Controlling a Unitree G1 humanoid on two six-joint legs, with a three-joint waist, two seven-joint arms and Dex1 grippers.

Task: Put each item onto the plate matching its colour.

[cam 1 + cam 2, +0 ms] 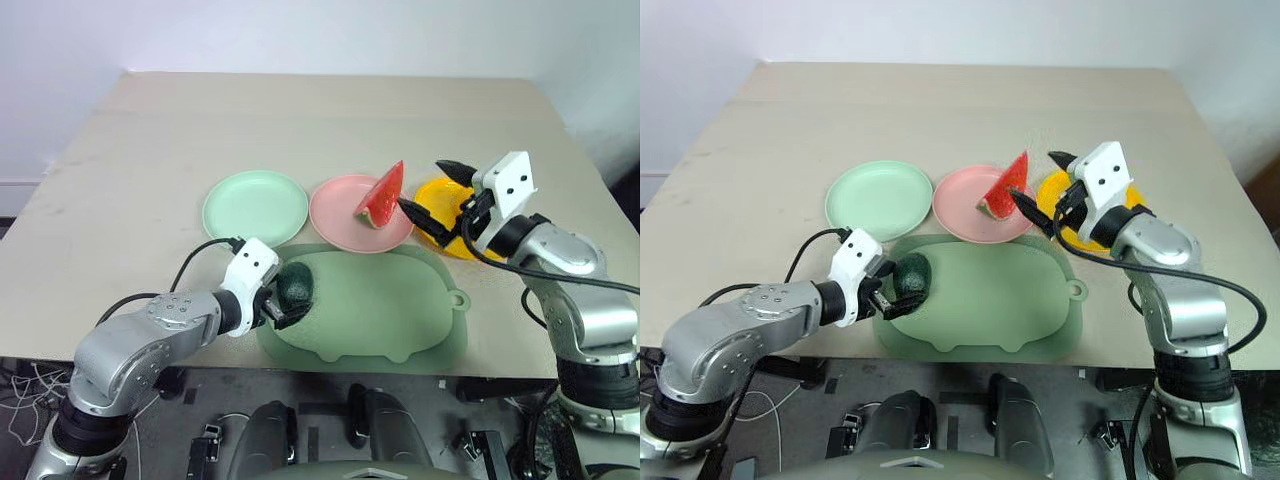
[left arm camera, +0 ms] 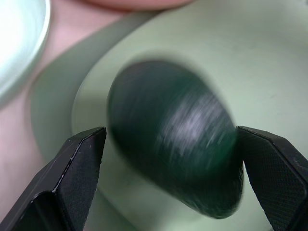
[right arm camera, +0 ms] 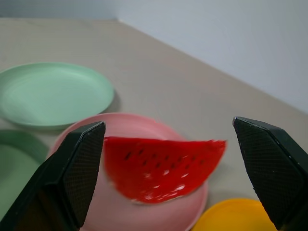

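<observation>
Nearest, large dull-green rounded mat [image 1: 385,310] bearing small dark green avocado [image 1: 295,287] between wide-spread left gripper [image 1: 280,305]. Farther: mint [image 1: 254,207], pink [image 1: 340,218], yellow plates [image 1: 440,192]; red watermelon wedge [image 1: 382,196] on pink; right gripper [image 1: 432,192] wide, empty.

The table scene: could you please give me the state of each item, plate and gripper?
Avocado: on the mat, between open fingers, not on a plate.
Watermelon wedge: upright on pink plate.
Green plate: empty.
Yellow plate: empty.
Left gripper: open.
Right gripper: open, empty.
</observation>
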